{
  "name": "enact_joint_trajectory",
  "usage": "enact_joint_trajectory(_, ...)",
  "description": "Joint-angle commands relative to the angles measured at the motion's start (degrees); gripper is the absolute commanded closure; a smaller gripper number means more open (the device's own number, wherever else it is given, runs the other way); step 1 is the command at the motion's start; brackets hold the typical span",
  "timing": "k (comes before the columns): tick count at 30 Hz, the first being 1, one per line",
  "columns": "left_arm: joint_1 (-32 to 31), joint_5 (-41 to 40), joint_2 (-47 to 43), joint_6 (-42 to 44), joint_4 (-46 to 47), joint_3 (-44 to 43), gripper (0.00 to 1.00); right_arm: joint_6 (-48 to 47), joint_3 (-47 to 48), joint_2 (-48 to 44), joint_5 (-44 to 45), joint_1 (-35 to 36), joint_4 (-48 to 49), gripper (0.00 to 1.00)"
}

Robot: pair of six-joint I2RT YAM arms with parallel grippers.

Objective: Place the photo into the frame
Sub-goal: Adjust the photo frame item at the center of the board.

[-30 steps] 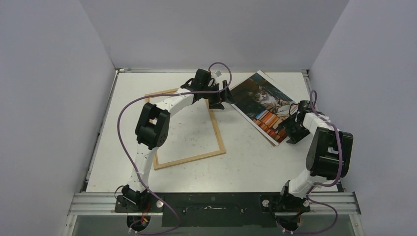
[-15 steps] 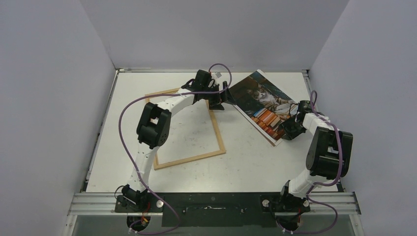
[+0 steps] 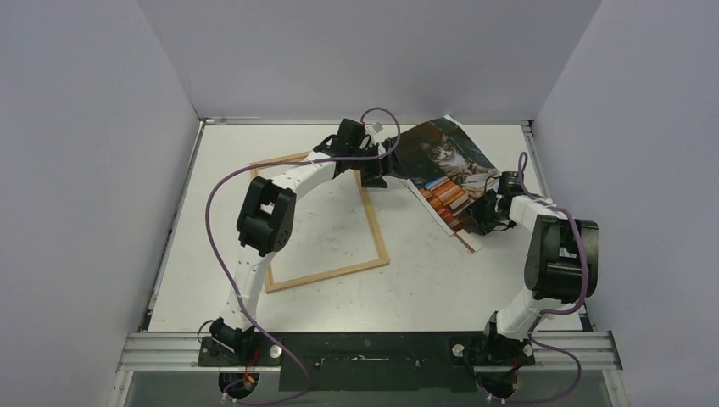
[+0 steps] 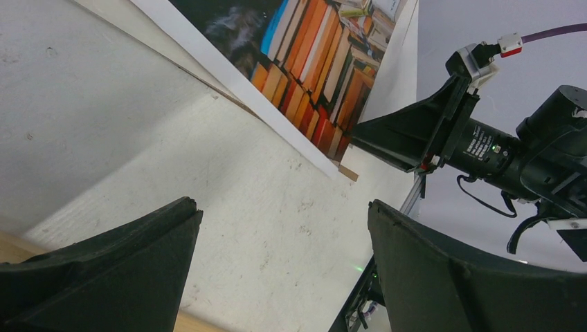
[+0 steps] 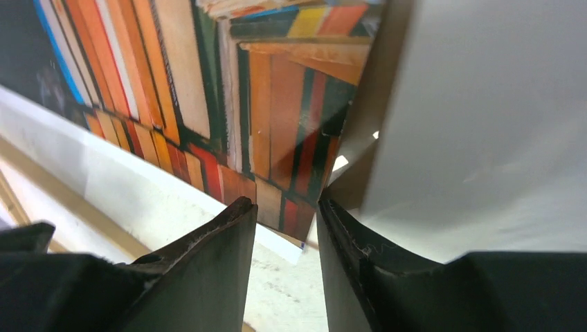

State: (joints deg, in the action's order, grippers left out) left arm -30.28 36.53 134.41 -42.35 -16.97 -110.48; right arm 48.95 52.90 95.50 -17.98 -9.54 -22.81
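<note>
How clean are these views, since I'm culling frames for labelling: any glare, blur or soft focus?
Top external: even soft light, sharp throughout, the photo legible. Left wrist: print crisp, left fingers dark silhouettes, slightly soft. Right wrist: books sharp, right fingers dim, right side washed out pale.

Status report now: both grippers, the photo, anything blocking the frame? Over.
Left gripper open, empty. Right gripper shut on photo corner, photo tilted up. Frame flat, empty; left arm above it.
</note>
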Motion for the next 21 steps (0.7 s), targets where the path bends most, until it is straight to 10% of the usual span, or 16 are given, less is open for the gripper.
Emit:
enact_joint_trajectory(1, 0.0, 0.8, 1.1, 0.4, 1.4, -3.0, 0.11, -1.2, 0.0, 1.4, -5.3, 3.8, 6.7, 0.62)
enact_joint_trajectory(21, -2.0, 2.8, 3.2, -1.8, 5.6, -5.9, 0.11, -10.7, 8.9, -7.2, 22.4, -3.6, -14.6, 0.34)
